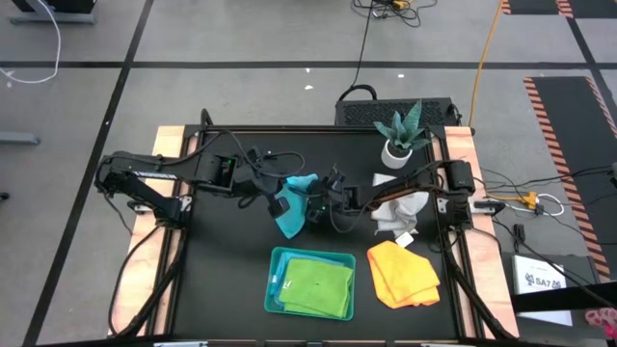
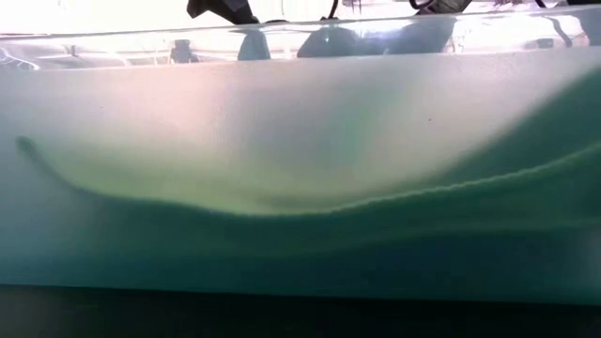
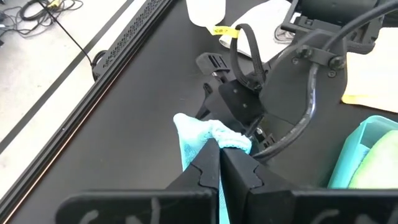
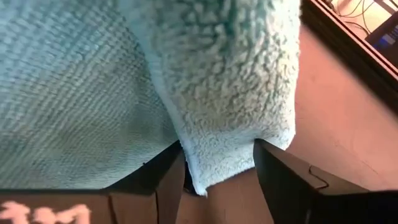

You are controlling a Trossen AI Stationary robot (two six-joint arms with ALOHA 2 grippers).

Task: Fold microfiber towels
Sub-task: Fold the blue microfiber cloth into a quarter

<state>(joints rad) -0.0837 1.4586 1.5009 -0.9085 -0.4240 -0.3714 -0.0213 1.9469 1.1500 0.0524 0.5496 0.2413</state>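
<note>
overhead, left gripper (image 3: 219,163) pinches the turquoise towel (image 1: 292,207) above the black table (image 1: 222,270), right gripper (image 4: 217,165) open

The floor (image 1: 241,39) is grey, laid in large squares with dark seams. Loose cables (image 1: 386,10) trail across it beyond the table, and an orange cord (image 1: 487,43) runs down toward the table's right side. A patch of red-and-black hazard striping (image 1: 559,125) marks the floor on the right (beside a darker mat (image 1: 578,29)).
</note>
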